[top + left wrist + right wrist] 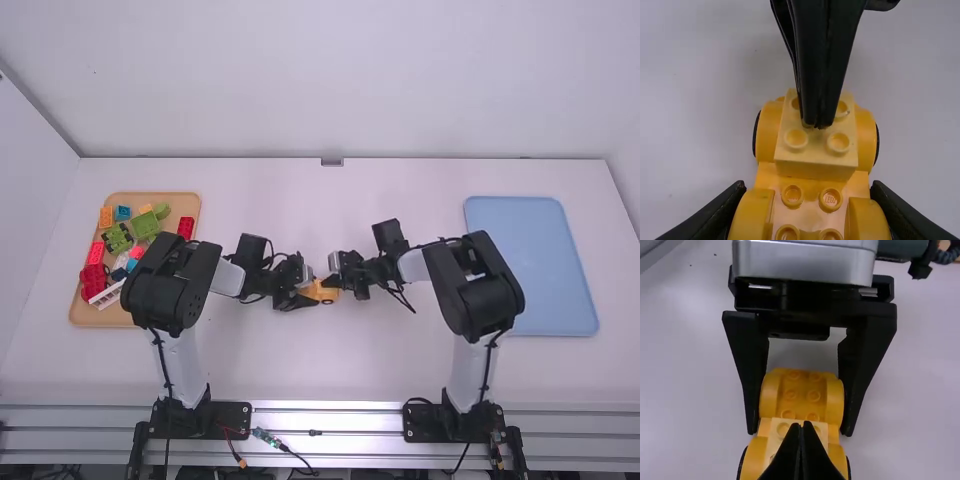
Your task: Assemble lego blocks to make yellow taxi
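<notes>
Between the arms, the orange-yellow car body (322, 292) stands at mid-table. My left gripper (314, 287) grips it from the left, and my right gripper (334, 277) is over its right part. In the left wrist view, my left gripper (810, 206) is shut around the sides of the studded body (811, 187). A pale yellow block (815, 157) sits across the body between the black-rimmed wheels. In the right wrist view, my right gripper (801, 424) has its fingertips together on top of the pale block (774, 432), with nothing visible between them.
A wooden tray (76, 303) at the left holds red, green, blue, orange and white pieces. At the far right lies a blue tray (532, 266). Both forearms reach in toward the middle of the white table (330, 370).
</notes>
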Available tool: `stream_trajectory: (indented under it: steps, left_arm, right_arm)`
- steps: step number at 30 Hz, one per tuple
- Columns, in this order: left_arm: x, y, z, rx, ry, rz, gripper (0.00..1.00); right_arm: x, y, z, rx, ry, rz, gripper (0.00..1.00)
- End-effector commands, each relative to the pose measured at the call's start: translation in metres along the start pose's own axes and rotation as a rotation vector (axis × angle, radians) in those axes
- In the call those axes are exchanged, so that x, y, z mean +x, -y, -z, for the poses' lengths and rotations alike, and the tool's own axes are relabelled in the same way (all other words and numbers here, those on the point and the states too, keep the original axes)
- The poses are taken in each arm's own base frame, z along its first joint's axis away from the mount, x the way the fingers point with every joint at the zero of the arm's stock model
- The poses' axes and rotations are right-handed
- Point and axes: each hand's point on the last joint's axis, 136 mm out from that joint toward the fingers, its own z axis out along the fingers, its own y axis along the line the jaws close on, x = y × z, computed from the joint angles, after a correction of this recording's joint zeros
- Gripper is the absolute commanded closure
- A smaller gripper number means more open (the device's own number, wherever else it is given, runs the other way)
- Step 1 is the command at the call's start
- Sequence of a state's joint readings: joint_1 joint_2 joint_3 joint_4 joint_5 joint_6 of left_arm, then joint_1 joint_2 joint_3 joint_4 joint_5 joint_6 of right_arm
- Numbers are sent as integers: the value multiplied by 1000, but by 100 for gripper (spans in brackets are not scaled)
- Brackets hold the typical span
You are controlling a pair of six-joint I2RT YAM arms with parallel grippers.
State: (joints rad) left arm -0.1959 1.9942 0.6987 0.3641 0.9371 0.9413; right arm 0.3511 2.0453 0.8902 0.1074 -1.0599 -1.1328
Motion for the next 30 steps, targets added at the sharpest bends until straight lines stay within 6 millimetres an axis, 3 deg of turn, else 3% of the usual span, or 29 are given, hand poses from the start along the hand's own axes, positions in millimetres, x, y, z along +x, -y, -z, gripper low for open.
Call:
stream_trajectory:
  steps: [1, 5, 9, 14, 17, 18, 24, 30]
  left_arm:
    - [1, -5, -1, -11, -10, 11, 51]
    - [-1, -7, -1, -11, -10, 11, 51]
    - [-2, -8, -1, -12, -8, 8, 51]
    - [-1, -8, -1, -12, -10, 10, 52]
    - [-1, -8, -1, -11, -9, 9, 53]
    - [-2, -8, -1, -11, -9, 9, 53]
    - [-2, -8, -1, -11, -9, 9, 52]
    - [-1, -7, -1, -7, -13, 13, 51]
  right_arm:
    - [72, -23, -8, -17, -248, -122, 100]
    - [68, -29, -10, -71, -269, -100, 100]
    - [65, -25, -7, -78, -269, -117, 100]
    - [48, -15, 0, -78, -210, -86, 100]
    - [12, -7, 19, -82, -122, -11, 100]
    - [11, -7, 20, -82, -120, -7, 100]
    - [-40, 9, 48, -2, -53, 139, 100]
    - [-66, 31, 78, 123, -65, 120, 100]
